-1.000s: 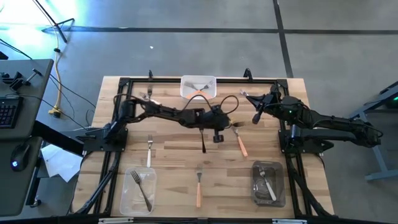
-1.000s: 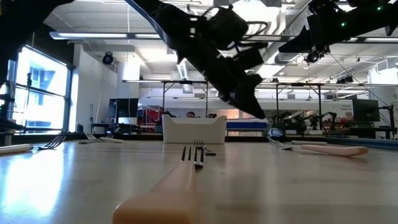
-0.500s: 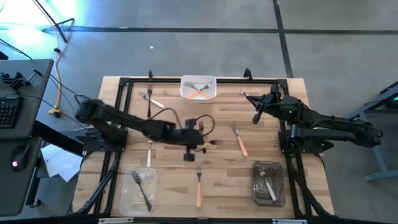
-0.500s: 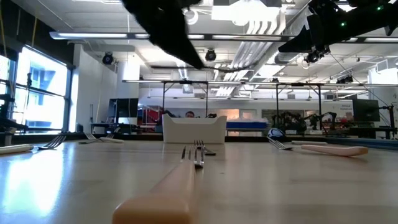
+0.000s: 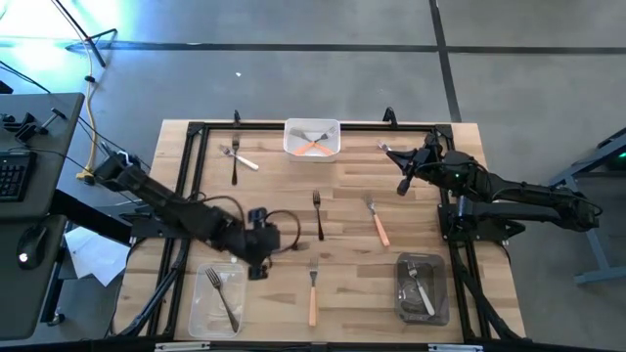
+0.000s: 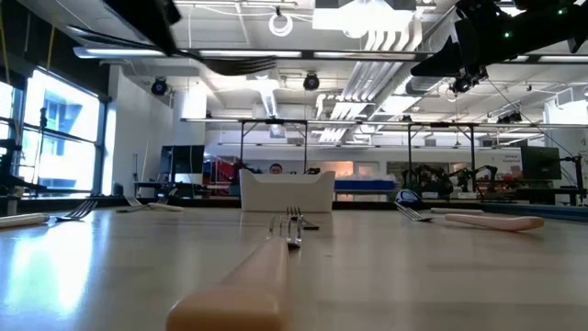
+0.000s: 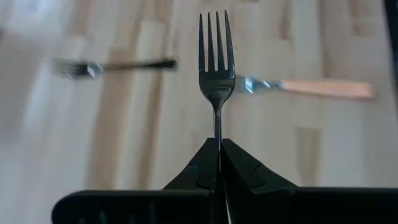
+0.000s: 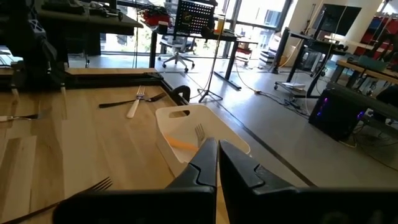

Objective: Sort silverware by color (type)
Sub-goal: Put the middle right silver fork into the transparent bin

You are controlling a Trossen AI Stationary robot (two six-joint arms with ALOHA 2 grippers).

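Note:
My left gripper (image 5: pixel 264 244) (image 7: pixel 217 143) hovers over the table's near-left part, beside the clear tray (image 5: pixel 201 318), and is shut on an all-metal fork (image 7: pixel 216 56). Loose on the wood lie a dark fork (image 5: pixel 318 213), an orange-handled fork (image 5: pixel 378 225) and another orange-handled one (image 5: pixel 313 295) (image 6: pixel 248 285). A dark fork and a white-handled fork (image 5: pixel 235 156) lie at the far left. My right gripper (image 5: pixel 403 182) (image 8: pixel 217 158) waits shut above the far-right part, holding nothing. My left gripper pinches the all-metal fork by its handle (image 7: pixel 217 127) between the two fingers. The fork runs along the fingers, its neck and tines sticking out past the tips toward the table's right. It is lifted clear of the table.
A white tray (image 5: pixel 311 138) (image 8: pixel 186 127) at the far edge holds an orange-handled fork and another. The clear tray holds a metal fork (image 5: pixel 223 293). A grey tray (image 5: pixel 422 288) near right holds one fork. Black frame rails (image 5: pixel 191 196) line the table's sides.
My left gripper has carried the all-metal fork from the table's middle toward the left and the near edge, ending beside the clear tray. It has stayed shut on the fork, which stays clear of the table.

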